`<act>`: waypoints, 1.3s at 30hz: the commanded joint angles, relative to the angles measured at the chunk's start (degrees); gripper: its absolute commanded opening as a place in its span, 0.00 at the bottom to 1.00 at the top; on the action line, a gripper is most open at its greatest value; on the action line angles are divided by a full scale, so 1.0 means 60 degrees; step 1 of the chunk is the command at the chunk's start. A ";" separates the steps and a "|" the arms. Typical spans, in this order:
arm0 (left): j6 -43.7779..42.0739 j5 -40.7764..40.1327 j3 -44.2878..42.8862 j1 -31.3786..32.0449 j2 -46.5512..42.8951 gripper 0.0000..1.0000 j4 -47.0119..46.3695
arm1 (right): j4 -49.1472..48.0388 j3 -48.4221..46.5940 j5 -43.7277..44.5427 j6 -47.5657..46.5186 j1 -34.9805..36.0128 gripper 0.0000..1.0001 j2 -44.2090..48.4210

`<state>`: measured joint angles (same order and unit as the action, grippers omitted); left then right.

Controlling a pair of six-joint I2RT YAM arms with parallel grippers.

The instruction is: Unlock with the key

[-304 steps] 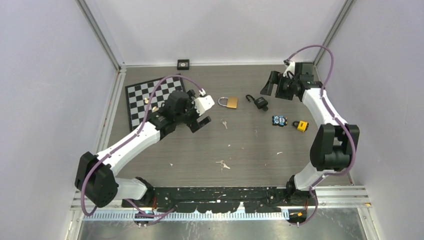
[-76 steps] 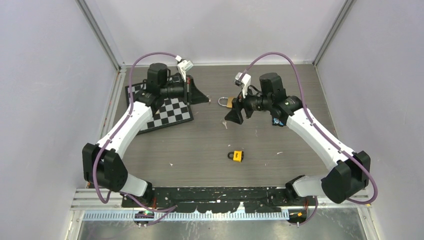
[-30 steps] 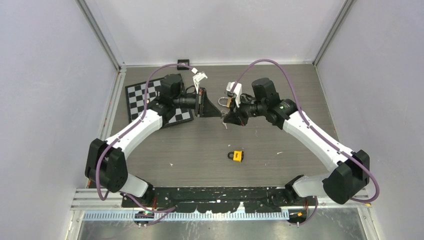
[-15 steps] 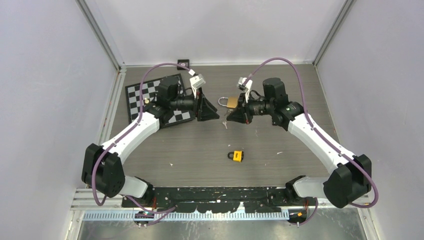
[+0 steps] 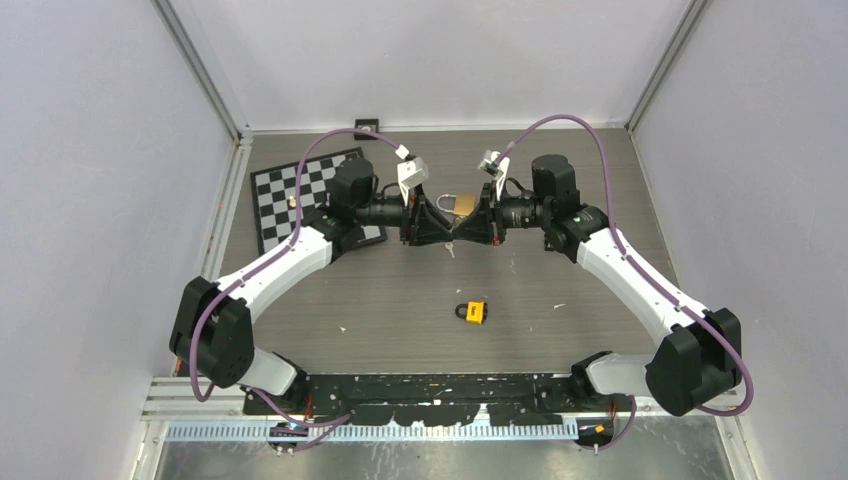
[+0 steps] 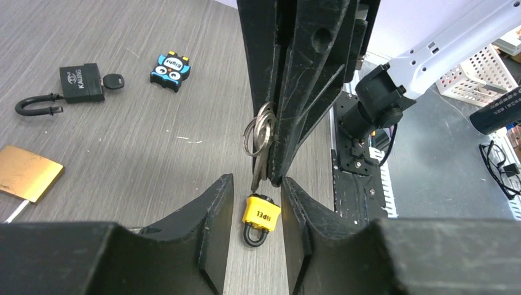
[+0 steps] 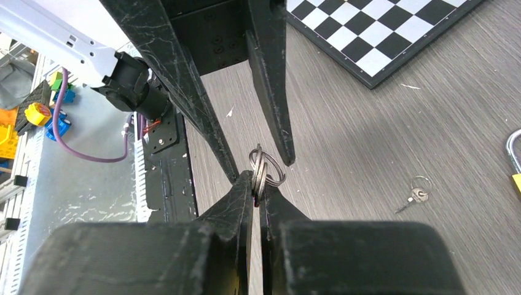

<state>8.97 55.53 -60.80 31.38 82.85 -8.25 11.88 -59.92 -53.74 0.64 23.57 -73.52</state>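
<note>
Key point(image 6: 257, 171) is pinched aloft in the right gripper point(image 7: 255, 182), the left gripper point(image 6: 256, 184) spread around it; insertion into the yellow padlock point(image 5: 474, 311) looks not yet done

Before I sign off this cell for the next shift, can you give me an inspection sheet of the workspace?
Surface: grey wood-grain table, a few pale scraps on it.
Job's things: key bunch held in the air at centre; yellow padlock lying nearer the front; brass padlock behind the grippers.
Clutter: chessboard at far left; open black padlock with a key in it; blue owl-faced item; loose key.
Grippers: right gripper shut on key bunch; left gripper open, its fingers either side of the bunch.
Cables: purple cables arc above both arms.
Surroundings: pale walls on three sides; small black block at the back wall.
</note>
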 commanded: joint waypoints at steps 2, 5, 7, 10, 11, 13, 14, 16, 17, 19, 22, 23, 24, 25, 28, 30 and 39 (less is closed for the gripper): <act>0.0072 -0.0037 0.0039 -0.0029 -0.0048 0.32 -0.0971 | -0.0516 0.0053 -0.0425 0.0149 -0.0071 0.00 0.0067; 0.0093 -0.0024 0.0108 -0.0036 -0.0063 0.26 -0.1039 | -0.0536 0.0091 -0.0448 0.0128 -0.0079 0.01 0.0050; 0.0161 0.0004 0.0147 -0.0029 -0.0063 0.23 -0.1122 | -0.0555 0.0113 -0.0448 0.0113 -0.0086 0.01 0.0033; 0.0234 0.0047 0.0137 -0.0029 -0.0053 0.21 -0.1196 | -0.0513 0.0116 -0.0448 0.0037 -0.0091 0.00 0.0002; 0.0261 0.0045 0.0142 -0.0029 -0.0053 0.21 -0.1208 | -0.0489 0.0114 -0.0448 0.0011 -0.0093 0.00 0.0006; 0.0240 0.0009 0.0154 -0.0029 -0.0088 0.21 -0.1217 | -0.0434 0.0114 -0.0461 -0.0026 -0.0102 0.00 0.0007; 0.0203 0.0006 0.0146 -0.0029 -0.0124 0.21 -0.1203 | -0.0414 0.0114 -0.0450 -0.0041 -0.0107 0.01 0.0003; 0.0124 -0.0037 0.0213 -0.0029 -0.0203 0.21 -0.1203 | -0.0403 0.0114 -0.0449 -0.0053 -0.0122 0.01 0.0006; 0.0086 -0.0060 0.0239 -0.0042 -0.0257 0.21 -0.1203 | -0.0393 0.0114 -0.0448 -0.0049 -0.0128 0.01 0.0007; -0.0007 -0.0094 0.0244 -0.0057 -0.0341 0.21 -0.1178 | -0.0381 0.0114 -0.0450 -0.0060 -0.0148 0.00 0.0007; -0.0112 -0.0112 0.0224 -0.0091 -0.0429 0.22 -0.1139 | -0.0330 0.0128 -0.0448 -0.0058 -0.0166 0.01 -0.0001; -0.0149 -0.0126 0.0217 -0.0099 -0.0452 0.25 -0.1096 | -0.0318 0.0128 -0.0448 -0.0061 -0.0164 0.01 -0.0004; -0.0203 -0.0161 0.0216 -0.0126 -0.0480 0.27 -0.1031 | -0.0294 0.0121 -0.0459 -0.0050 -0.0164 0.00 -0.0019; -0.0267 -0.0200 0.0221 -0.0118 -0.0502 0.30 -0.0984 | -0.0252 0.0122 -0.0470 -0.0159 -0.0177 0.00 -0.0033; -0.0438 -0.0243 0.0226 -0.0154 -0.0574 0.36 -0.0886 | -0.0217 0.0119 -0.0478 -0.0296 -0.0179 0.01 -0.0037; -0.0525 -0.0221 0.0218 -0.0146 -0.0607 0.37 -0.0859 | -0.0196 0.0114 -0.0478 -0.0311 -0.0182 0.00 -0.0036; -0.0193 0.0198 -0.0170 -0.0146 -0.0190 0.33 -0.0886 | -0.0195 0.0128 -0.0481 -0.0339 -0.0179 0.01 -0.0025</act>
<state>7.11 54.74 -59.66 30.72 81.52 -11.99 11.90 -59.33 -55.33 -0.43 22.63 -73.67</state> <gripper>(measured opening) 0.346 0.098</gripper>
